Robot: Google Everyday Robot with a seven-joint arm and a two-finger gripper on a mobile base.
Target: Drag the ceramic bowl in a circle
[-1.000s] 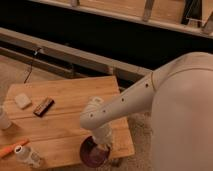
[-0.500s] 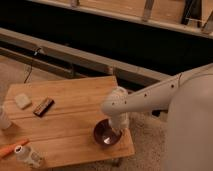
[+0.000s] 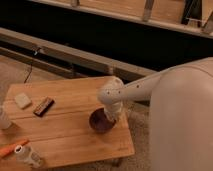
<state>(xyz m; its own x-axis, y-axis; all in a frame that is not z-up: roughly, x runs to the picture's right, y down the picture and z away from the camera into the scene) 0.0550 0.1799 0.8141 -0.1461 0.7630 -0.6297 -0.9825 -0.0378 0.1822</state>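
The ceramic bowl, small, round and dark maroon, rests on the right part of the wooden table, close to its right edge. My white arm reaches in from the right and bends down over it. My gripper comes down onto the bowl's right rim and is shut on it. The wrist hides the bowl's right side and the fingertips.
A pale block and a dark bar lie at the table's left back. A white cup stands at the left edge. An orange object and a white bottle lie at the front left. A dark ledge runs behind.
The bowl has travelled with the gripper from the table's front edge toward the back and slightly right. The arm has swung along with it.
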